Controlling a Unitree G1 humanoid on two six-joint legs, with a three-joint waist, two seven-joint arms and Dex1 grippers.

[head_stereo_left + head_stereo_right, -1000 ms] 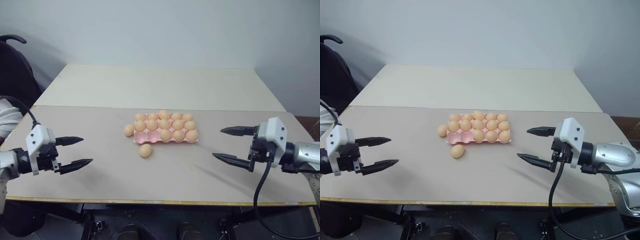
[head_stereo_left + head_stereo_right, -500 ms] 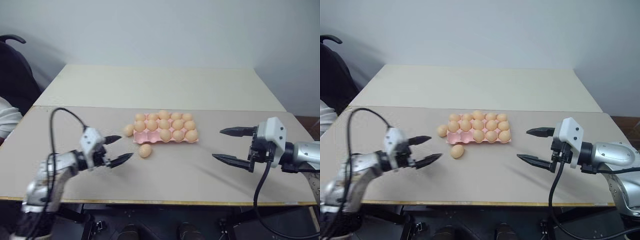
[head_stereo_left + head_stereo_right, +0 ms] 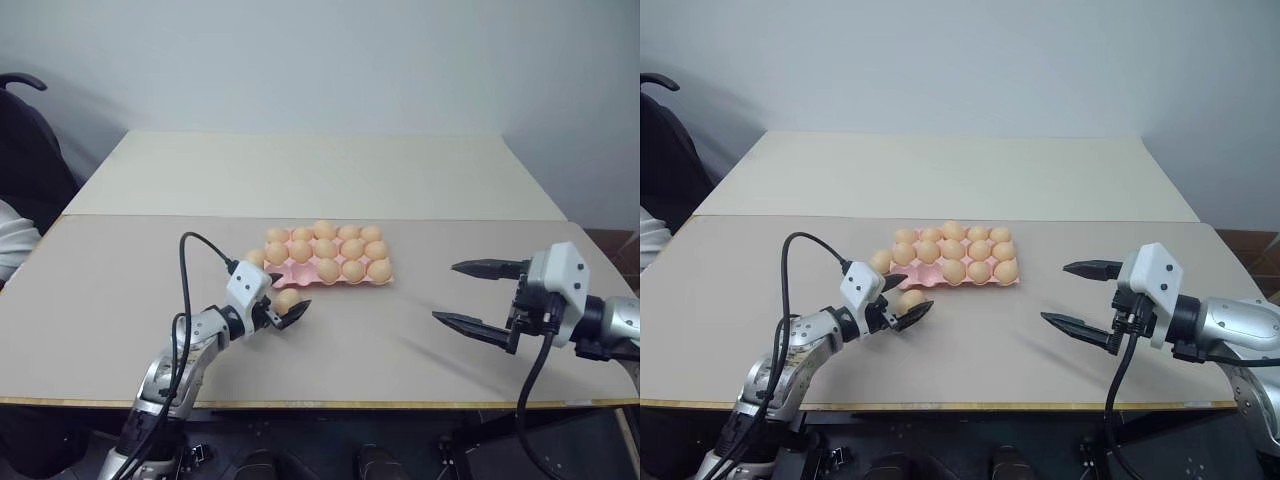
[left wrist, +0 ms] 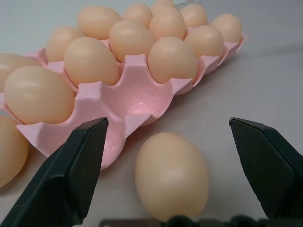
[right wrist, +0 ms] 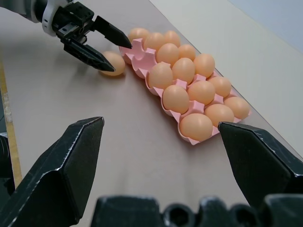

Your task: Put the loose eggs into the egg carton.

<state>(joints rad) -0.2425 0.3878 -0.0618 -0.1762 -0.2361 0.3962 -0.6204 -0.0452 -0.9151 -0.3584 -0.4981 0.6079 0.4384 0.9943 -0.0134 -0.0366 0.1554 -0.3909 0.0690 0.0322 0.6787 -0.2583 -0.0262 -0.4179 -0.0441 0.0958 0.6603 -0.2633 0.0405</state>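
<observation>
A plain pale grey-white wall (image 3: 330,60) closes the back of the scene, evenly lit. In front of it stands a cream-coloured rectangular table (image 3: 320,170), pushed up against the far edge of the nearer beige matte tabletop (image 3: 100,300), which has a thin yellowish wooden front edge. A black office chair (image 3: 30,130) stands at the left. Reddish-brown floor (image 3: 612,240) shows at the right.

Loose eggs (image 3: 287,299): two. Egg carton (image 4: 124,105): one, roughly thirteen eggs inside.
</observation>
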